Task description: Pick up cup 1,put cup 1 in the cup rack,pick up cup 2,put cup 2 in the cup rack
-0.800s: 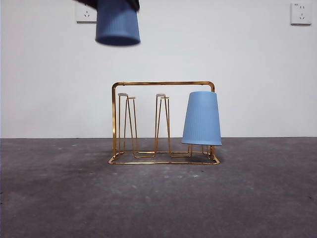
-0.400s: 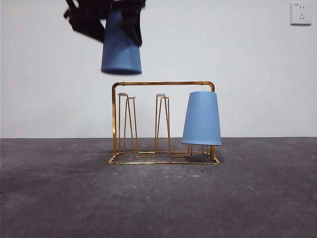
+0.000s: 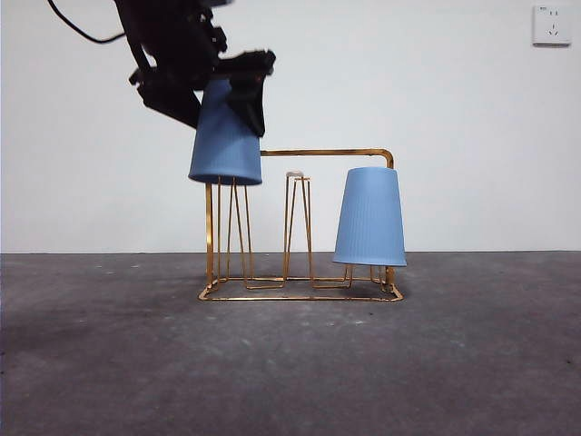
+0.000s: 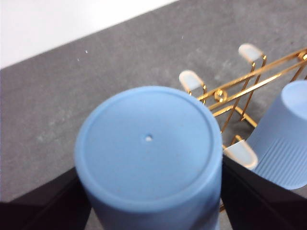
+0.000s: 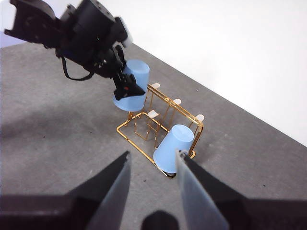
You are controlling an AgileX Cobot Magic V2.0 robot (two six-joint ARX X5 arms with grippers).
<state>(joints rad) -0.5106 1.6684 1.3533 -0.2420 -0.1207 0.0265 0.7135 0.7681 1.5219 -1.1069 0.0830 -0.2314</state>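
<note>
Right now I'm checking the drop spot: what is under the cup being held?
Under the held cup in the left pincer stand the rack's gold pegs; their tips are hidden by its rim.

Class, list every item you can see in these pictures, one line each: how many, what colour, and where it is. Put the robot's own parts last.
Cups: 2, blue, both upside down; one on the rack's end peg, one held above the rack's other end.
Cup rack: 1, gold wire, standing on the table, pegs upright.
Table: 1, dark grey.
Wall socket: 1, white, on the wall behind, at an upper corner.
Left end effector: 1, black, shut on the raised cup.
Right end effector: 1, open, apart from the rack, holding nothing.
</note>
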